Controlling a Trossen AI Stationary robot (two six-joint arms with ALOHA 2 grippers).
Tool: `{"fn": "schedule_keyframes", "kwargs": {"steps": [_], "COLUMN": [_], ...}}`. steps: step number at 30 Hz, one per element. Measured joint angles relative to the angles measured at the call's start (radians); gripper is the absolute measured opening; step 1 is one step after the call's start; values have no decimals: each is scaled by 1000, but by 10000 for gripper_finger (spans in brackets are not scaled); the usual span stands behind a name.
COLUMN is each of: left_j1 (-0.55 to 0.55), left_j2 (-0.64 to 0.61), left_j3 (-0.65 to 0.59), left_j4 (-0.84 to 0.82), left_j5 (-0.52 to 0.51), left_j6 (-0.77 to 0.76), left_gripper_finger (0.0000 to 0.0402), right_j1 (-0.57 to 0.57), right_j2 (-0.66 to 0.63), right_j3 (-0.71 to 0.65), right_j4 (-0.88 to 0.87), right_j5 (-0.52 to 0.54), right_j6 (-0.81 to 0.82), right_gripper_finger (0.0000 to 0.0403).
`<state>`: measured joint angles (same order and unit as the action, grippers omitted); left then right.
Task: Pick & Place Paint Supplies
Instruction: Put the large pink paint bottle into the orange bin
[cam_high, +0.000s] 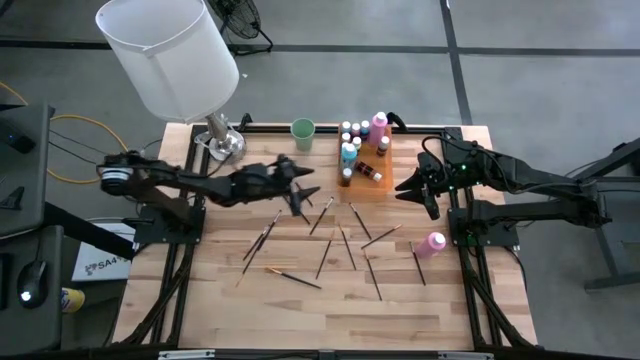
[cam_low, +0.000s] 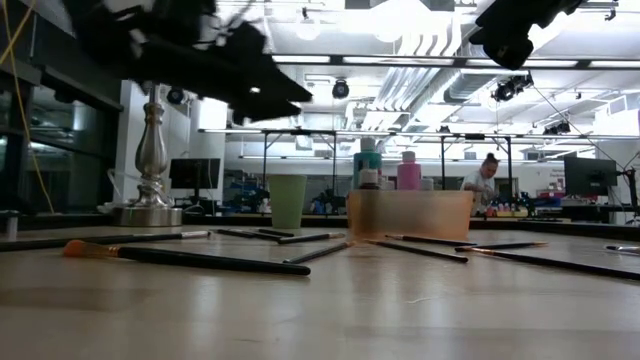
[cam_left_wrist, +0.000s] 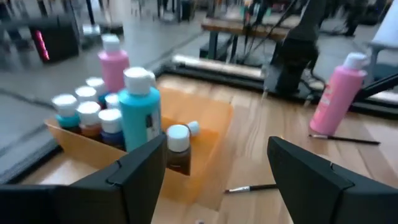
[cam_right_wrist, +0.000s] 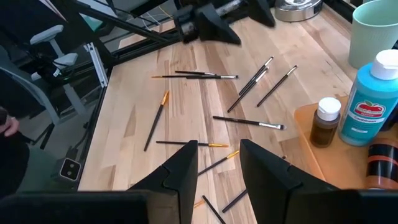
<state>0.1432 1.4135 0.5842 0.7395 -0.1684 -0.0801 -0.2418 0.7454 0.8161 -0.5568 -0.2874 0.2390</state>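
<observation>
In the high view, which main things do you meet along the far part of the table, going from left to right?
Lampshade → silver lamp base → green cup → orange tray of paint bottles → right gripper.

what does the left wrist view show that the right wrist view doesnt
Only the left wrist view: the tall pink bottle standing on the bare table, a second pink bottle at the back of the orange tray, and the open left gripper, holding nothing.

Only the right wrist view: the green cup, most of the scattered brushes such as the orange-tipped brush, and the right gripper, holding nothing.

Both: the teal bottle, the small brown bottle and the wooden table.
</observation>
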Motion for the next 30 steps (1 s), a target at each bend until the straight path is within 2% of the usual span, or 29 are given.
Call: {"fn": "schedule_keyframes", "kwargs": {"steps": [5,15,23,30], "left_j1": [0,1,46,97], "left_j2": [-118,-385,-586,-723], "left_j3": [-168,-361,-443,-448], "left_j4": [150,147,30,-139], "left_j5": [7,-6,12,135], "left_j6": [20,-2,-10,-2], "left_gripper_finger": [273,273,273,273], "right_j1": [0,0,0,0], "right_j2": [0,0,0,0], "right_j3": [0,0,0,0], "right_j4": [0,0,0,0], "right_j5": [0,0,0,0], "right_j6": [0,0,0,0], "right_gripper_finger": [113,113,113,113]}}
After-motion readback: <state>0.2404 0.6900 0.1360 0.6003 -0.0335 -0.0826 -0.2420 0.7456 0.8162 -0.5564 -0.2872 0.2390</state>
